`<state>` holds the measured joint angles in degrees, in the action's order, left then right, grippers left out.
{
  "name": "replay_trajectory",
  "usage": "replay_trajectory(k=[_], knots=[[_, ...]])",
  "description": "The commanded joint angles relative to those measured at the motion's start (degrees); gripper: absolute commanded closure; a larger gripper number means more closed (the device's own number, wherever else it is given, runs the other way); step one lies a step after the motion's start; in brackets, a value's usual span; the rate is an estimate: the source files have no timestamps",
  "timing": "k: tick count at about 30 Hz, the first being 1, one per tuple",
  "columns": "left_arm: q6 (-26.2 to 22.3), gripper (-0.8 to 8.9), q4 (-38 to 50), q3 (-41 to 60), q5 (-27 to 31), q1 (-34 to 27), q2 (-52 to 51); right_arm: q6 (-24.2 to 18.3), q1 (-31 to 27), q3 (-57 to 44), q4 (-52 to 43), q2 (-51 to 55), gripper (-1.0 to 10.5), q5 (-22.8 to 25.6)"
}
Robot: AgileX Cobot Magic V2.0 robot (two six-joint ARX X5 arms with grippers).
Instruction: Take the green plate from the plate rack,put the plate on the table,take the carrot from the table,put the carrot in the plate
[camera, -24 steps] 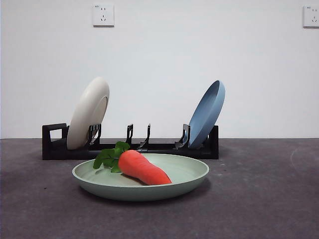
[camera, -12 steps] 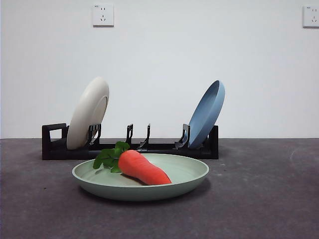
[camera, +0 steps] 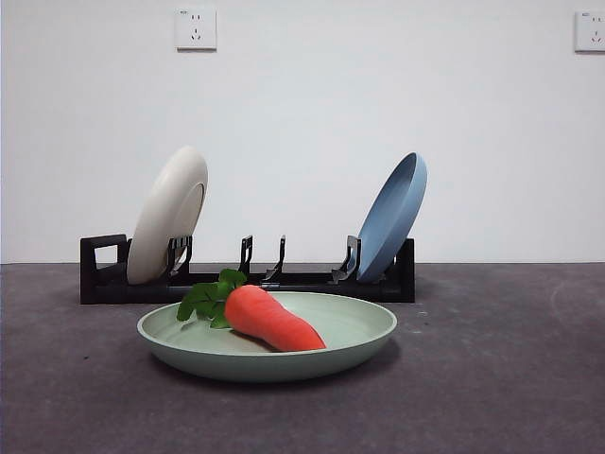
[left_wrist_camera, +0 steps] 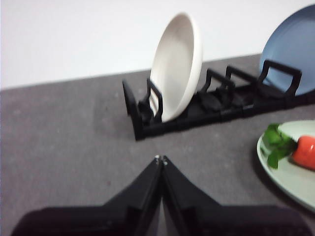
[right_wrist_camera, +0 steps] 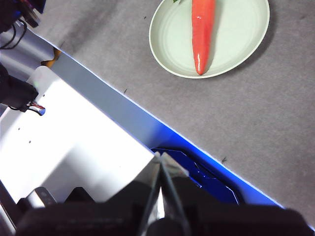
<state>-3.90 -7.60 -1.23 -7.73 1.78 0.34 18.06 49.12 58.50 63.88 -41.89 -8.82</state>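
Observation:
The green plate lies flat on the table in front of the plate rack. Inside it rests the carrot, leaves pointing left. The right wrist view looks down on the green plate and carrot from high up. My left gripper is shut and empty, low over the table, short of the plate rack and to the side of the green plate and carrot. My right gripper is shut and empty, back over the table's edge. Neither arm appears in the front view.
A cream-white plate stands in the rack's left slots and a blue plate leans at its right end. The table's near edge and white frame parts lie under my right gripper.

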Motion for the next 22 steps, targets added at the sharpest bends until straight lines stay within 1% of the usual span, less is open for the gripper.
replay_trajectory(k=[1,3,5,22], knots=[[1.38,8.15,-0.98,0.61,-0.31,-0.46,-0.22,0.31,0.13,-0.13,-0.17,0.07,9.4,0.17],[1.44,8.15,-2.49,0.61,-0.31,-0.44,-0.22,0.31,0.13,-0.13,-0.17,0.07,9.4,0.17],[2.84,8.15,-3.63,0.57,-0.24,-0.44,-0.22,0.31,0.13,-0.13,-0.17,0.07,9.4,0.17],[2.78,8.15,-3.65,0.57,0.07,-0.44,-0.22,0.31,0.13,-0.13,-0.17,0.07,9.4,0.17]])
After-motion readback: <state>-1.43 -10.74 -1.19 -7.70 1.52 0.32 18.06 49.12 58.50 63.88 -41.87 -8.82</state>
